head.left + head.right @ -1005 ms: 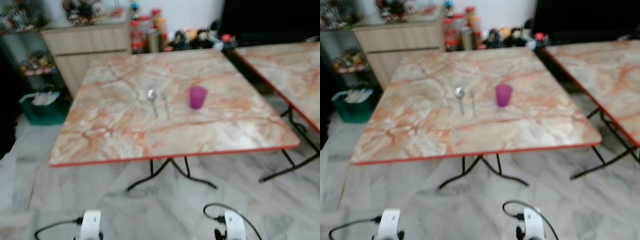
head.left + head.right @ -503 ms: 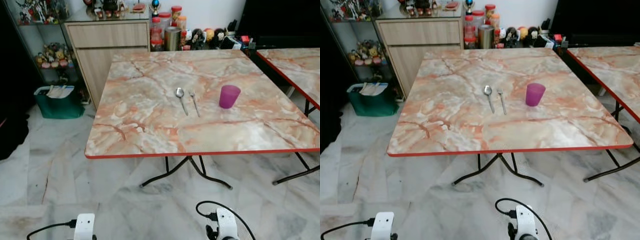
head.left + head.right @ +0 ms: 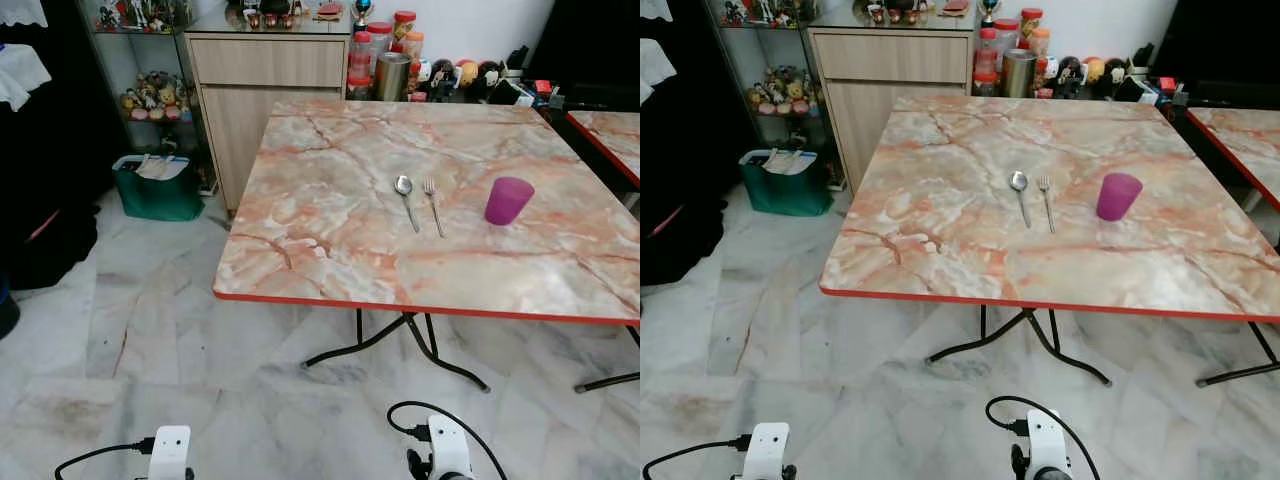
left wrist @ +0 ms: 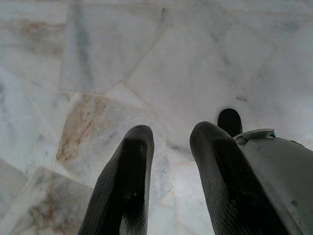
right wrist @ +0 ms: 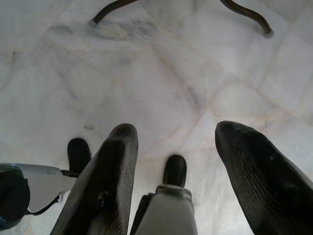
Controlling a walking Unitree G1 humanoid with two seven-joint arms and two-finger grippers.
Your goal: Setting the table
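Note:
A marble-patterned table (image 3: 330, 250) with a red edge stands ahead of me, to the right. On it a metal spoon (image 3: 404, 192) and a fork (image 3: 432, 202) lie side by side. A purple cup (image 3: 508, 200) stands upright to their right. Both arms hang low over the marble floor, well short of the table. In the left wrist view my left gripper (image 4: 171, 134) is open with only floor between its fingers. In the right wrist view my right gripper (image 5: 176, 132) is open wider and also holds nothing.
A wooden cabinet (image 3: 268, 75) with jars (image 3: 385, 58) beside it stands behind the table. A green bin (image 3: 160, 190) sits on the floor at the left, near dark hanging clothes (image 3: 40, 150). A second table (image 3: 612, 135) is at the right. Black table legs (image 3: 400, 340) spread underneath.
The whole picture has shifted and sharpened, so the camera has turned left; the table now sits further right. Spoon, fork and cup keep their places on the table.

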